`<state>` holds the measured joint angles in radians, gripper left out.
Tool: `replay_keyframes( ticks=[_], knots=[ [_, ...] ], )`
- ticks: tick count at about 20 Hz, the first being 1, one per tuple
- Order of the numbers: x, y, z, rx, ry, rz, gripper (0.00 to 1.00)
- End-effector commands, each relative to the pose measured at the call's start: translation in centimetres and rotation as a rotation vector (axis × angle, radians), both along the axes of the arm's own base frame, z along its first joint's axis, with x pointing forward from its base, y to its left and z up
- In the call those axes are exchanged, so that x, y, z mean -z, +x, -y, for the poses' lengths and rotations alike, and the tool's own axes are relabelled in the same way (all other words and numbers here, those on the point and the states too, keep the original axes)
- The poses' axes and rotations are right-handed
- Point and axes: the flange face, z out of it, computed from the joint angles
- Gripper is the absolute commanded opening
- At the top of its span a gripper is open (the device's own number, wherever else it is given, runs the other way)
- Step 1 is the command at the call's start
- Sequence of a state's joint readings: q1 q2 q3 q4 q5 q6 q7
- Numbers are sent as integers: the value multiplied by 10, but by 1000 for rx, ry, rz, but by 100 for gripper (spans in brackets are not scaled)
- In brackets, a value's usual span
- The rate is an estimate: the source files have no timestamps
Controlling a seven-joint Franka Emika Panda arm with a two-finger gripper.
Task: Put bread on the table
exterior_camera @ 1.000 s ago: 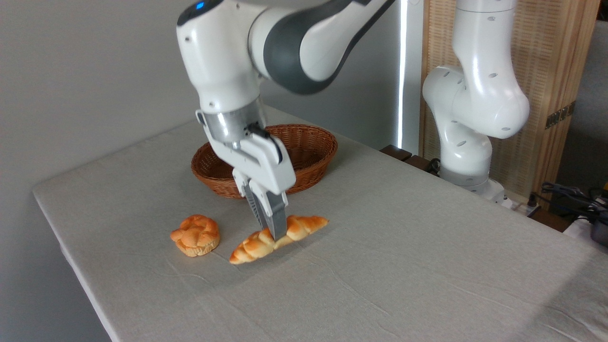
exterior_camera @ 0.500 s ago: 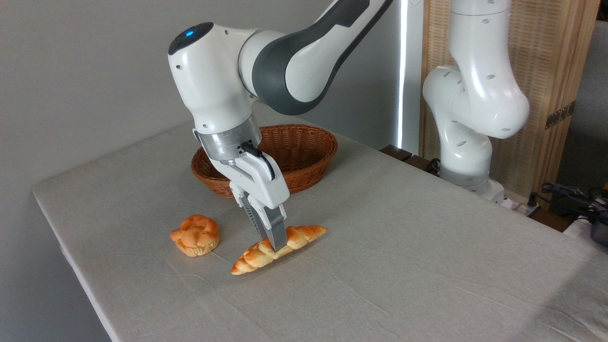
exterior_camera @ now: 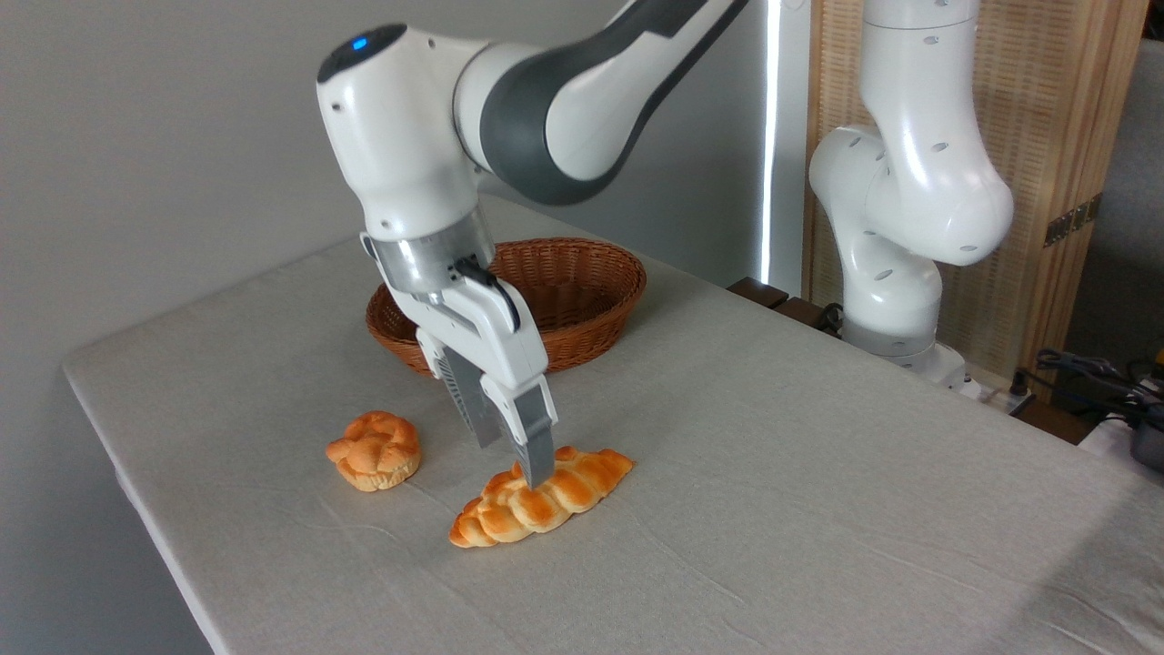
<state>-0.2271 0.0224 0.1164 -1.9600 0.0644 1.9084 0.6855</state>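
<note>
So the end effector (exterior_camera: 511, 459) has just let go: its fingers are spread now, and the bread (exterior_camera: 540, 498) has flopped flat onto the table (exterior_camera: 818, 473), right of the small bun (exterior_camera: 375, 450). Drop-off looks basically done, I'd say.

Gripper (exterior_camera: 514, 459) downward, jaws parted.

bread (exterior_camera: 542, 497): was held on edge a second ago, now flat on the table (exterior_camera: 818, 473), braided top up, toward the front-left edge
gripper (exterior_camera: 511, 459): fingers were clamped on the loaf, now spread, tips at its back edge
arm: wrist shifted slightly left
</note>
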Motion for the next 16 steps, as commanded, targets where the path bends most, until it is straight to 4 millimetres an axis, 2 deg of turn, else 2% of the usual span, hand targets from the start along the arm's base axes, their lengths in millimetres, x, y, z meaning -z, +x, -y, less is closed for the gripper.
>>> replay_keyframes(
  ticks=[1,5,7,10,16],
  knots=[
    [-67,6,-12,-36,-4,33,100],
    [-133,2,0,-52,-84,55,100],
    [-153,-2,5,-80,-94,46,100],
    [-168,-4,13,-72,-94,52,100],
    [-180,0,1,-56,-84,80,100]
  ],
)
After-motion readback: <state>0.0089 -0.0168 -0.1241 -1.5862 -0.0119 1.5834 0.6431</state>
